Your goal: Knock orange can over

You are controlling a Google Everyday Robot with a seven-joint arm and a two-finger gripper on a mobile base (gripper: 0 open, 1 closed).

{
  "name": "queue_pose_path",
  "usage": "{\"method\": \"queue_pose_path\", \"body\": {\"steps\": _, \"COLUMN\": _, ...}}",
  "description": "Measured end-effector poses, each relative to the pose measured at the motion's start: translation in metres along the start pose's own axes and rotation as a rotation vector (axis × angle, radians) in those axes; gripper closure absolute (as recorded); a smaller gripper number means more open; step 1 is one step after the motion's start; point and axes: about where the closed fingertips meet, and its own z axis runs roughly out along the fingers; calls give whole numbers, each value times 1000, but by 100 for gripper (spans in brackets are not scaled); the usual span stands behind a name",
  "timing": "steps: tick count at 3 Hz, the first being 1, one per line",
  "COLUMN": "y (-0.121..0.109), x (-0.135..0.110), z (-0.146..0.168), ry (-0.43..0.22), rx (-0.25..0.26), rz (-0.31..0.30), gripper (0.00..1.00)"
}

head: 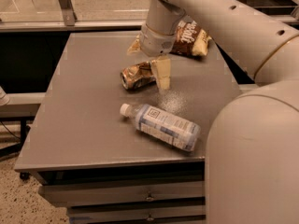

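Note:
The orange can point(137, 75) lies on its side on the grey table point(79, 111), silver top facing left. My gripper point(148, 59) hangs just above and behind it, open. One cream finger point(162, 73) stands at the can's right end and the other point(134, 46) sits behind it. The fingers are apart and do not clamp the can.
A clear plastic bottle point(163, 125) with a white cap lies on its side in front of the can. A brown-and-yellow snack bag point(191, 38) lies at the back right, behind my arm. My arm's large link point(252, 162) blocks the table's right side.

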Motion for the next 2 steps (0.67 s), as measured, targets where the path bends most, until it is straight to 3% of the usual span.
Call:
{"method": "queue_pose_path", "body": {"steps": 1, "y": 3, "x": 6, "z": -14, "ry": -91, "rx": 85, "rz": 75, "gripper": 0}}
{"method": "queue_pose_path", "body": {"steps": 2, "y": 13, "x": 16, "z": -41, "ry": -250, "rx": 240, "rz": 197, "gripper": 0}}
